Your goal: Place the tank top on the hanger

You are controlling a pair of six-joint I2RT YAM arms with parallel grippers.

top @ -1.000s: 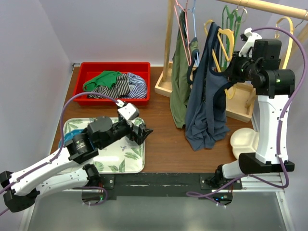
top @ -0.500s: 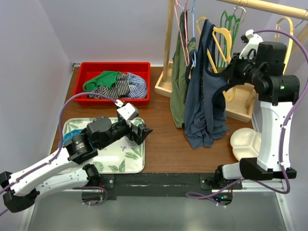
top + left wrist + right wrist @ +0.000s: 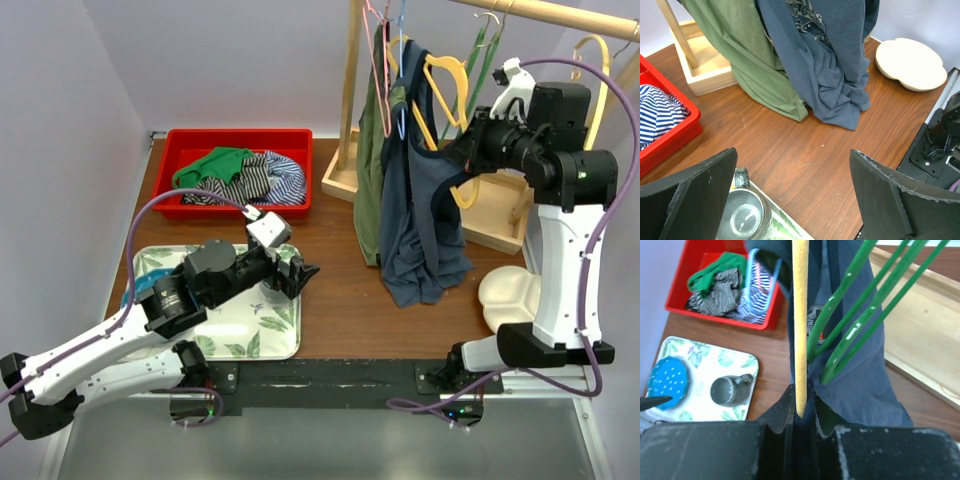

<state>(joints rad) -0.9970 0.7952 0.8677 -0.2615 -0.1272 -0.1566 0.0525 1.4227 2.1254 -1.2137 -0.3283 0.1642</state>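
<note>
Up by rail (image 3: 560,13) | gripping tank top in clamped right gripper (image 3: 800,410), top partly (image 3: 420,220) on hanger | left gripper (image 3: 297,272) splayed, idle | pull strap over end of yellow hanger

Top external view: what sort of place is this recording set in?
Probably a lab test cell staged as a laundry corner: plain white walls close around a wooden table, which carries a wooden clothes rail hung with hangers and garments, and a red bin of crumpled clothes.

One navy tank top (image 3: 420,225), one olive tank top (image 3: 368,200), one red bin (image 3: 238,133), one leaf-print tray (image 3: 250,340) and one white dish (image 3: 505,292).
</note>
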